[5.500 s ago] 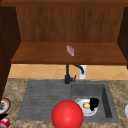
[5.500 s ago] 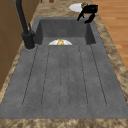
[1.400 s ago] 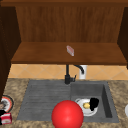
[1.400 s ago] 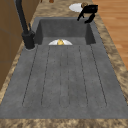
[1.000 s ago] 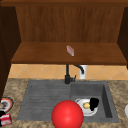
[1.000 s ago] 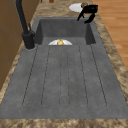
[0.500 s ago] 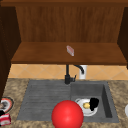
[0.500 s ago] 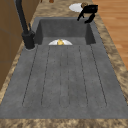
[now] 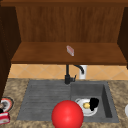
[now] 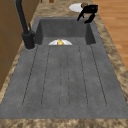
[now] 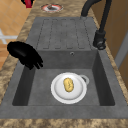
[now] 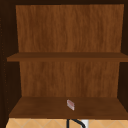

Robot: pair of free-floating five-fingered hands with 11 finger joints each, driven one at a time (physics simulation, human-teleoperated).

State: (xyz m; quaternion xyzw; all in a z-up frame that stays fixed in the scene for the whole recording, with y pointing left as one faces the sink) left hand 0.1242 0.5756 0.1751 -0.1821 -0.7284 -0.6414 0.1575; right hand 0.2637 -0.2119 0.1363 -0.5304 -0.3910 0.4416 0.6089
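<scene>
My right hand (image 9: 94,103) hangs over the sink basin (image 9: 106,100), fingers relaxed and pointing down, holding nothing. The right side view has this hand (image 11: 24,54) above the basin's front rim; in the left side view the hand (image 10: 88,11) is near the far front corner. Under it lies a white plate (image 9: 82,111) with a yellow lump of food (image 11: 68,85) on it. A dark shape at the far left edge, my left hand (image 9: 1,108), sits just above a red and white object (image 9: 4,118); the hand (image 11: 26,1) is cut off by the picture's edge.
A large red ball (image 9: 67,115) shows before the sink's front edge. The black faucet (image 9: 67,75) stands behind the drainboard (image 10: 65,75). A red-rimmed plate (image 9: 7,103) lies on the left counter, a white plate (image 10: 76,7) on the right one. A small pinkish block (image 12: 70,104) rests on the shelf.
</scene>
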